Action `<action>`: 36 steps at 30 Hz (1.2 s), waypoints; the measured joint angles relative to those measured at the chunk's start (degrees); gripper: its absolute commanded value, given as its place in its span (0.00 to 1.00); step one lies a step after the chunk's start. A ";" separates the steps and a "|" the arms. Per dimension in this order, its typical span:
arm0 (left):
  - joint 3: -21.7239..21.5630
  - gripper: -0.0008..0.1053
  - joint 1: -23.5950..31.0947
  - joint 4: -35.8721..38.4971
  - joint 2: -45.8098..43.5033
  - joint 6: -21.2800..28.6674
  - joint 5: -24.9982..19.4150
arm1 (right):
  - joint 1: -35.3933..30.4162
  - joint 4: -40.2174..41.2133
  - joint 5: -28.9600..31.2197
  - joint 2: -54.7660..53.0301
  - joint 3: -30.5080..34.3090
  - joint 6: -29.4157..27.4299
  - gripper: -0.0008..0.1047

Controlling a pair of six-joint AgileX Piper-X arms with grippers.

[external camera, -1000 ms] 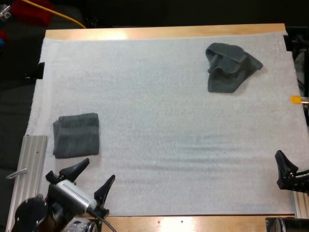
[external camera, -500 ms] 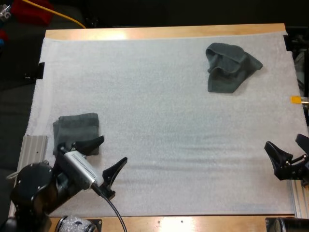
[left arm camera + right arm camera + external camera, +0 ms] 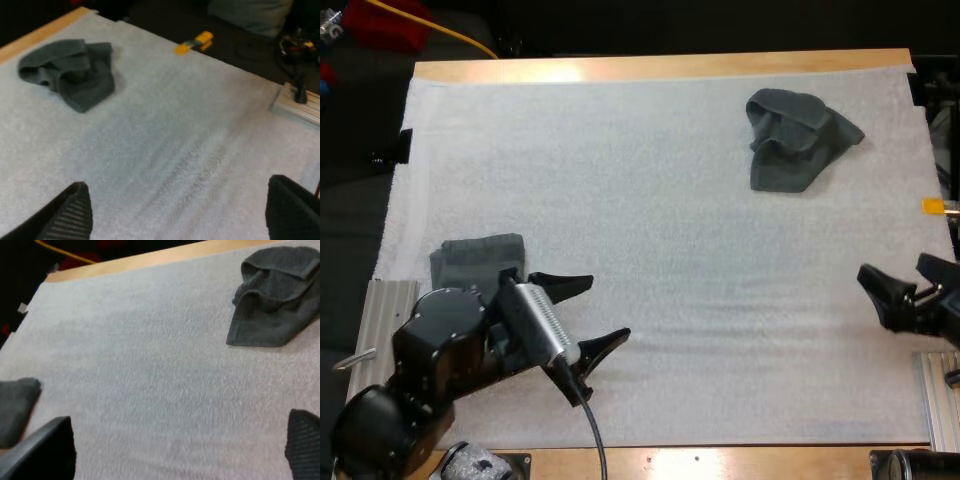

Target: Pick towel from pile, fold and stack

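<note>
Crumpled towel (image 3: pixel 800 140) | well apart from left tool (image 3: pixel 608 308) | nearer right tool (image 3: pixel 892 268)

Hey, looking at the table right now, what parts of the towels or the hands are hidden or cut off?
1. Folded towel: near side hidden behind the left arm, high view.
2. Crumpled towel: corners buried in its own folds, every view.
3. Right hand: its wrist is cut off by the high view's right edge.

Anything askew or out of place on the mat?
Nothing stands out. The crumpled towel lies far right on the mat, the folded towel sits near its left edge, and the left gripper and right gripper hang open over bare mat.
</note>
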 measured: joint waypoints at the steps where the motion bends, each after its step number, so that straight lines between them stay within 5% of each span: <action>1: 0.00 0.66 0.00 0.00 0.27 0.00 -0.04 | 0.00 -0.52 0.16 0.82 0.00 0.67 0.79; 6: 0.00 0.66 0.00 0.00 0.68 0.00 -1.21 | 0.00 -4.68 2.06 6.29 0.00 5.00 0.79; 15: 0.00 0.66 0.00 0.00 0.68 0.00 -9.61 | 0.00 -15.23 3.05 18.93 0.00 16.00 0.79; 26: 0.00 0.66 0.00 0.00 0.68 -0.17 -10.50 | 0.64 -27.82 3.88 33.20 0.00 26.67 0.79; 36: 0.00 0.66 0.00 0.00 0.68 -0.45 -13.37 | 7.75 -35.96 11.94 44.64 0.00 31.99 0.79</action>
